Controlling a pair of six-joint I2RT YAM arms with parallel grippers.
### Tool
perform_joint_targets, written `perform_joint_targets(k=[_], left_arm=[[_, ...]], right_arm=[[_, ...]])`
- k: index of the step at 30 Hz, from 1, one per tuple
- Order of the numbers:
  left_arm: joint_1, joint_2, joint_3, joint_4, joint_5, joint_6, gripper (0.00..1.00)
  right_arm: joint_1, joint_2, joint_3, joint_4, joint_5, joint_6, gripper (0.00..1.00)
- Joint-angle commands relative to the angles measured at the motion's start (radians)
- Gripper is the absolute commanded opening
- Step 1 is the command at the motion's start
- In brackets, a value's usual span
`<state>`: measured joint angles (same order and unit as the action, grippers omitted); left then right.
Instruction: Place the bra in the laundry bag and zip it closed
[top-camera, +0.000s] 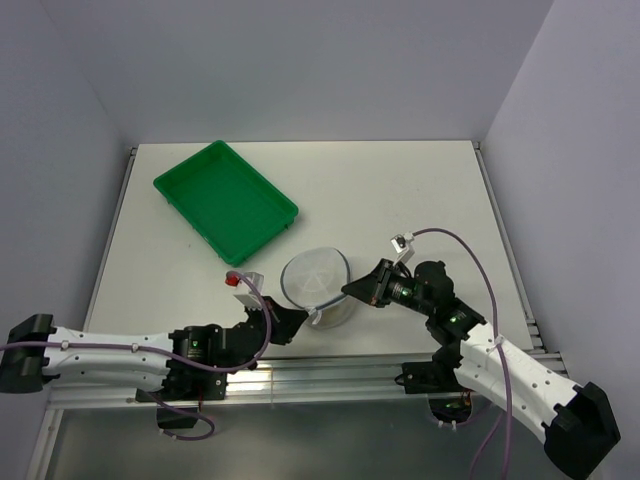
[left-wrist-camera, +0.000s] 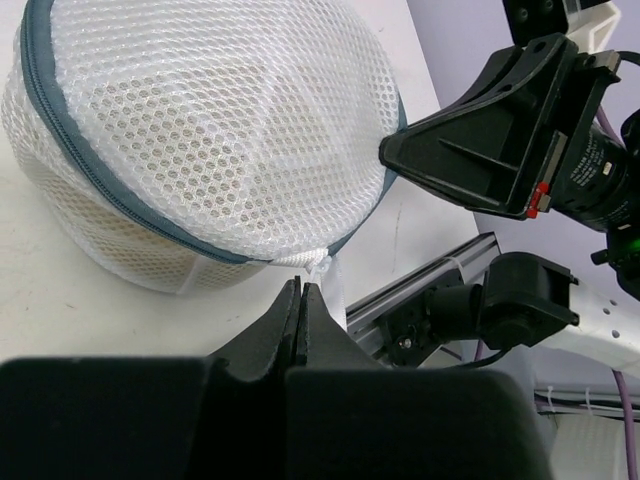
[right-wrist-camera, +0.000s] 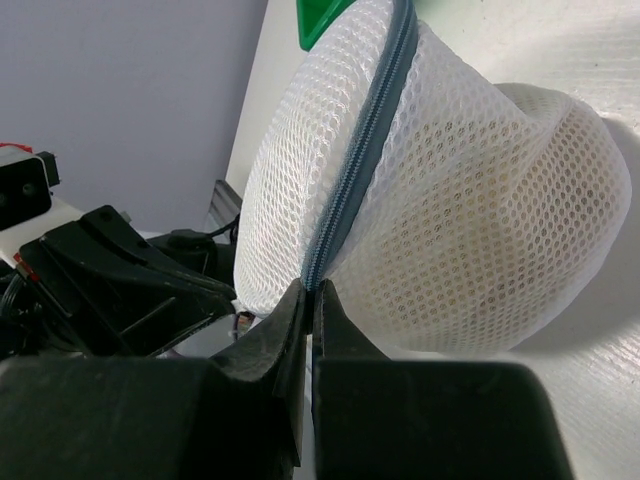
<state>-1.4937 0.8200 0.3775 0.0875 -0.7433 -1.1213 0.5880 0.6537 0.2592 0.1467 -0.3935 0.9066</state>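
The laundry bag (top-camera: 318, 284) is a round white mesh pouch with a grey-blue zipper, standing on the table between my two grippers. A dull yellow tint shows through its mesh (left-wrist-camera: 110, 235), which I take for the bra inside; its shape is hidden. My left gripper (top-camera: 298, 322) is shut at the bag's near edge, its tips (left-wrist-camera: 300, 288) pinching a white tab (left-wrist-camera: 322, 266) at the seam. My right gripper (top-camera: 350, 289) is shut on the zipper (right-wrist-camera: 355, 150) where it enters the fingertips (right-wrist-camera: 311, 290). The zipper looks closed along the stretch I see.
A green plastic tray (top-camera: 225, 200) lies at the back left, well away from the bag. The metal rail (top-camera: 330, 378) runs along the table's near edge. White walls close in the table on three sides.
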Motion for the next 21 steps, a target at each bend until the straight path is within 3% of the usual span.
perform_joint_targets(k=[1, 6, 9, 10, 13, 18, 21], left_arm=[[-0.002, 0.014, -0.005, -0.138, -0.065, 0.014, 0.0], [-0.002, 0.088, 0.108, -0.15, -0.103, 0.07, 0.01], [-0.002, 0.048, 0.162, -0.192, -0.142, 0.119, 0.31], [-0.002, 0.01, 0.19, -0.195, -0.163, 0.161, 0.48], [-0.002, -0.068, 0.227, -0.206, -0.198, 0.209, 0.67], [-0.002, -0.153, 0.284, -0.366, -0.238, 0.187, 0.73], [-0.002, -0.199, 0.304, -0.478, -0.255, 0.135, 0.84]], right_arm=[[-0.05, 0.0, 0.022, 0.065, 0.102, -0.046, 0.0], [-0.047, 0.014, 0.015, 0.114, 0.071, -0.026, 0.0], [-0.047, 0.033, 0.04, 0.142, 0.071, -0.028, 0.0], [-0.047, 0.043, 0.051, 0.145, 0.07, -0.032, 0.0], [-0.047, 0.061, 0.077, 0.168, 0.061, -0.031, 0.0], [-0.043, 0.063, 0.112, 0.176, 0.053, -0.026, 0.0], [-0.031, 0.057, 0.149, 0.136, 0.071, -0.046, 0.0]])
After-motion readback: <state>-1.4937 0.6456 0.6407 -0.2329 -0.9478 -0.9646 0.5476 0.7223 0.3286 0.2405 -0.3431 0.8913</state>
